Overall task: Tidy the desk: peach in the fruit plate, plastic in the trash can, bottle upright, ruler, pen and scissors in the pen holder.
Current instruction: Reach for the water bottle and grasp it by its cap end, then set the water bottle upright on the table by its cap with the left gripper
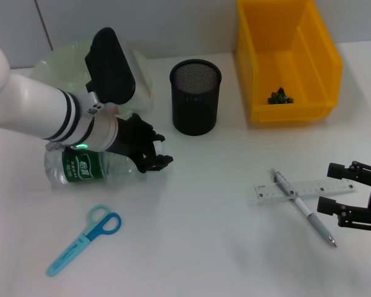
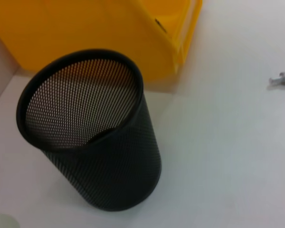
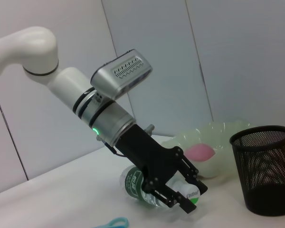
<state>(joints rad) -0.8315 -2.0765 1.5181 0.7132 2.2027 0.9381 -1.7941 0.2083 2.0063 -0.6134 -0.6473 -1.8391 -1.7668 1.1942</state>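
A clear bottle (image 1: 80, 167) with a green label lies on its side at the left. My left gripper (image 1: 156, 151) is shut around its cap end; the right wrist view shows the fingers (image 3: 194, 178) straddling the bottle (image 3: 133, 183). The peach (image 3: 199, 153) lies in the pale green fruit plate (image 1: 52, 62). The black mesh pen holder (image 1: 195, 96) stands behind the middle of the table. Blue scissors (image 1: 86, 238) lie at the front left. The ruler (image 1: 309, 187) and pen (image 1: 304, 208) lie crossed at the right. My right gripper (image 1: 352, 195) is open just right of them.
A yellow bin (image 1: 287, 62) stands at the back right with a small dark green scrap (image 1: 279, 97) inside. The left wrist view shows the pen holder (image 2: 95, 142) close by, with the bin (image 2: 85, 33) behind it.
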